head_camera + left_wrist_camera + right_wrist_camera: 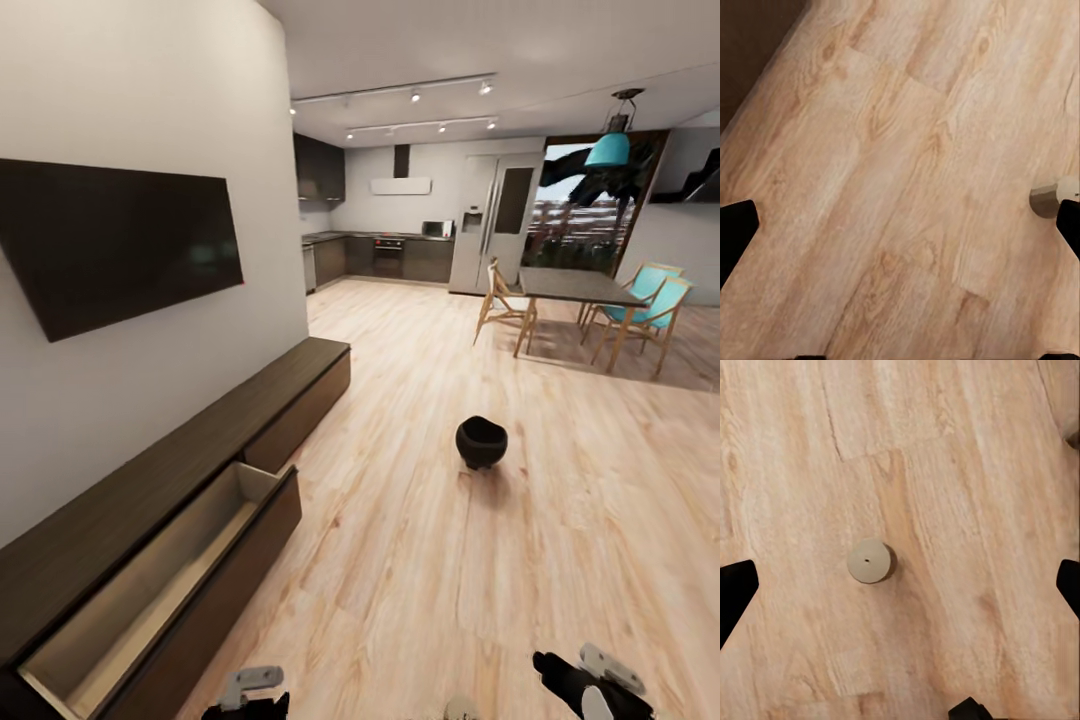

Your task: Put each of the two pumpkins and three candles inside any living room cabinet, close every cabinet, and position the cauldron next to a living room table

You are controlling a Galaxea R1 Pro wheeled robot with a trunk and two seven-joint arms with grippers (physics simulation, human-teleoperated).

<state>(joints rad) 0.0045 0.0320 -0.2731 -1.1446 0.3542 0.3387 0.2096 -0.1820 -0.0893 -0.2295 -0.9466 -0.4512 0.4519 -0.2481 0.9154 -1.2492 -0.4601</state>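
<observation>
A short, pale round candle [868, 561] is seen upright on the plank floor, directly below the right pincer [900, 585], whose jaws are spread wide and empty. The left pincer [900, 225] is likewise wide and empty. Beside it, the long dark brown wooden cabinet [150, 470] is left with one drawer [160, 590] pulled out, nothing inside.

both arms hang low at the bottom edge of the head view, l gripper [250, 690] showing just a pale bracket on black housing, r gripper [590, 685] black w/ a pale bracket, angled in toward centre. l wrist view: dark fingertips [736, 229] sit at opposite edges, jaws spread wide, nothing between them, pointing down. r wrist view: same, fingertips [735, 589] far apart at both edges, jaws wide, nothing gripped, also aimed straight down.
</observation>
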